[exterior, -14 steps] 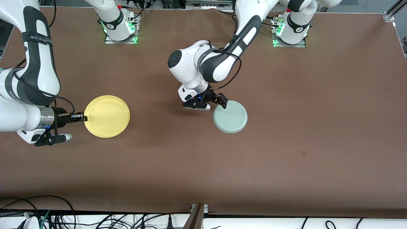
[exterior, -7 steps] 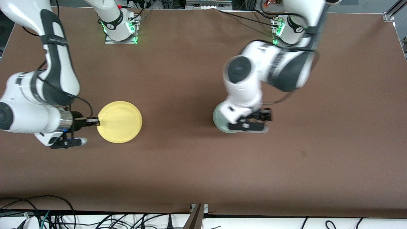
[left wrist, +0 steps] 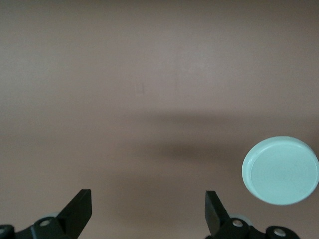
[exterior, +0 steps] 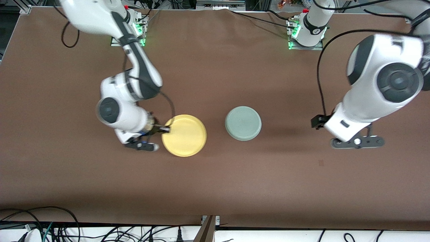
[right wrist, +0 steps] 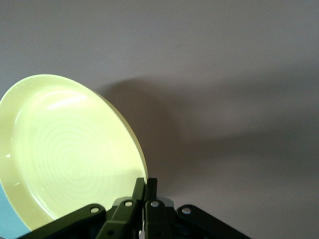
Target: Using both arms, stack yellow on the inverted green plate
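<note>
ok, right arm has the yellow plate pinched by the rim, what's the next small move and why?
Probably carry on toward the left arm's end until the round bright yellow plastic plate is over the pale mint-green plate, which lies upside down beside it. The right gripper holds the yellow plate's rim; the left gripper is open, well off the green plate.

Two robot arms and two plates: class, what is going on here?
The right gripper pinches the rim of the round bright yellow plastic plate, carrying it beside the round pale mint-green plate, which lies upside down on the brown table. The left gripper hangs open over bare table toward the left arm's end.
</note>
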